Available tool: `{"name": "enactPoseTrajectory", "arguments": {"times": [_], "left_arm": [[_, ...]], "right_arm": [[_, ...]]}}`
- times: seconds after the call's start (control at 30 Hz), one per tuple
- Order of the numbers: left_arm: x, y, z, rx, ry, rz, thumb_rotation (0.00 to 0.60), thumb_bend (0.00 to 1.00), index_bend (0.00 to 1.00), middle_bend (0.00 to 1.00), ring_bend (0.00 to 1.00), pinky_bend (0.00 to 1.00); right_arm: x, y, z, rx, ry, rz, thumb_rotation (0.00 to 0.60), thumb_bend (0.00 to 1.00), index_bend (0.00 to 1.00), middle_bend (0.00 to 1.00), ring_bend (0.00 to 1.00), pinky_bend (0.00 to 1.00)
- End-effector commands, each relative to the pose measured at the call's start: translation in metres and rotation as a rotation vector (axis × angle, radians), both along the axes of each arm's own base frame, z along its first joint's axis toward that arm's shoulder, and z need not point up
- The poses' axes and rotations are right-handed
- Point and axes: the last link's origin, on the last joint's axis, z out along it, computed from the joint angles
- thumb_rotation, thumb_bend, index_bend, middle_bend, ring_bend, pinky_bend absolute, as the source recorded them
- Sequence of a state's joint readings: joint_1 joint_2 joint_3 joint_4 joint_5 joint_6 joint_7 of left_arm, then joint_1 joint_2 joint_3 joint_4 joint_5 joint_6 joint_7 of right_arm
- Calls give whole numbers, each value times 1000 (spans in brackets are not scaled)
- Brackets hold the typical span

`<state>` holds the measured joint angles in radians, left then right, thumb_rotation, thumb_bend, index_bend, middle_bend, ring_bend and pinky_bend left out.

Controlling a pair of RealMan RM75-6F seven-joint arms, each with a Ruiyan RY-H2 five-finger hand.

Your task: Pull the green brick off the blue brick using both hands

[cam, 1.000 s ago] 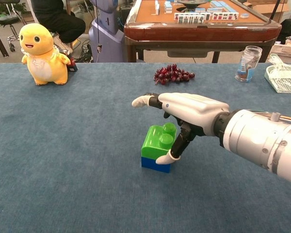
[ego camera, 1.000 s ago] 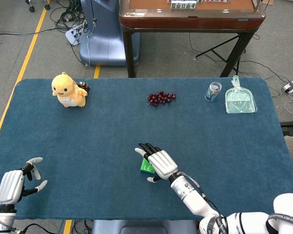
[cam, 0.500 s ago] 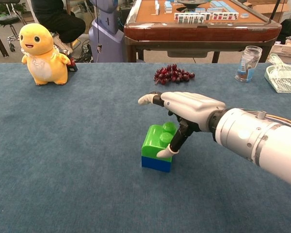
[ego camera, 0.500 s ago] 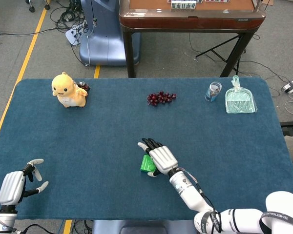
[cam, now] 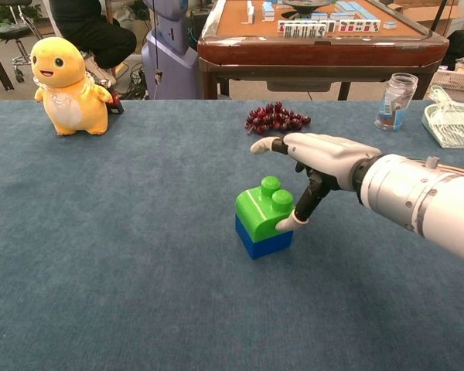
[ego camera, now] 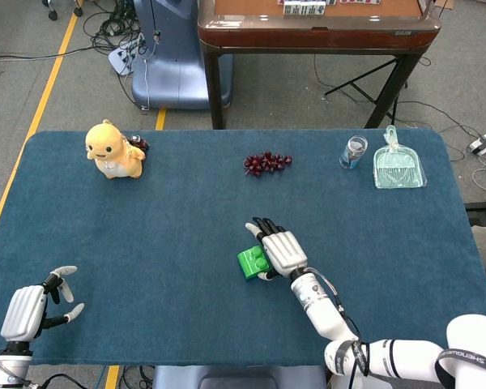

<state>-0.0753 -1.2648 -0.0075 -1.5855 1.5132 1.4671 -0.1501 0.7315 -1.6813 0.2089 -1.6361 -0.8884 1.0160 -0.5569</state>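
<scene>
Blue cloth covers the surface (ego camera: 146,219) we work at, and near its middle toward our edge the green brick (cam: 264,207) sits stacked on the blue brick (cam: 261,239), studs up. In the chest view the pair is turned at an angle, its two studs running from far left to near right. Our right hand (cam: 322,162) is just to the right of the stack, palm down above it, most fingers stretched out level while one dark finger (cam: 308,202) bends down and touches the green brick's right side; it closes on nothing. Our left hand (ego camera: 31,309) hangs well apart at the near left corner, fingers spread and holding nothing. Farther back stand a yellow plush toy (cam: 64,77), grapes (cam: 275,117), a jar (cam: 393,100) and a dustpan (ego camera: 398,166).
</scene>
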Motion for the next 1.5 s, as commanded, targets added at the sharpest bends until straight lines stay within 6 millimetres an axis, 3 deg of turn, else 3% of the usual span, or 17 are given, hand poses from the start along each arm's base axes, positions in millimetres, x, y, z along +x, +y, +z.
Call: {"name": "enactPoseTrajectory", "arguments": {"times": [0.03,0.17,1.07,1.5], "left_arm": [[0,0,0,-1,-1,0,600,206,346,610,625,760],[1,0,-1,-7,-2,0,600,206,347,610,625,760],[0,-1,0,-9,2,2,600,206,348,610,625,760],[2,1,-1,-13,-6,1,600,206,350,611,625,760]], "right_arm": [[0,-5,6,2,-11,-22,600,0,124,34,1,188],[1,-6,10,23,-4,-30,600,0,201,40,0,188],[15,-10,4,102,70,-45,600,0,343,61,0,188],[14,-11,6,103,50,-61,600,0,570,127,0,188]]}}
